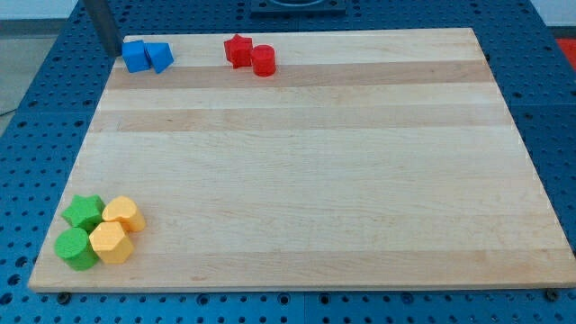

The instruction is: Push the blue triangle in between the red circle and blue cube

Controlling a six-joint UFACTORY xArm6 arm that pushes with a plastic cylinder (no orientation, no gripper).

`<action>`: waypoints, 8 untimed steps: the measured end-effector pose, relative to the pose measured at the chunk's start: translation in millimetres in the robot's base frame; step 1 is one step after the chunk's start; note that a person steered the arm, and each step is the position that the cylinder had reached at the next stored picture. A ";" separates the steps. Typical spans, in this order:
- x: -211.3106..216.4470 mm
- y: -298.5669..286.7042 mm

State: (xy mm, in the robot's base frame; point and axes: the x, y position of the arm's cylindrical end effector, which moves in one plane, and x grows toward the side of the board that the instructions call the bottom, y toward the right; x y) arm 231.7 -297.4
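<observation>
The arm's rod comes down at the view's top left, and its tip [110, 52] rests just beyond the board's [297, 162] edge, at about nine o'clock from the blue pair. There is no pincer on this arm, only the plain rod, so nothing opens, closes or holds.

The blue cube [136, 56] and the blue triangle [160, 57] sit touching, the triangle at three o'clock from the cube. The red circle [263, 60] stands farther toward the view's right, touching a red star [238, 50] at its ten o'clock. So the triangle already lies on the line between cube and circle, but hard against the cube.

To do the step well, I judge the tip should not push from where it is, since the cube is in the way and both blues would slide together. It should go round to the seam between the two, or reach the triangle from twelve o'clock, and nudge it toward three o'clock, stopping near the middle of the gap, short of the red star.

Counted: two blue blocks, two red, two green [83, 213] [76, 247] and two yellow [123, 214] [111, 242], eight in all; the greens and yellows cluster at the board's bottom left.
</observation>
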 end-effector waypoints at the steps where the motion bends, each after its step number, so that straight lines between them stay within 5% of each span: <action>1: 33.9 26.0; 3: 76.0 69.9; 6: 0.1 43.2; 8: 39.0 79.4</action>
State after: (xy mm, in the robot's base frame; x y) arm 270.7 -218.0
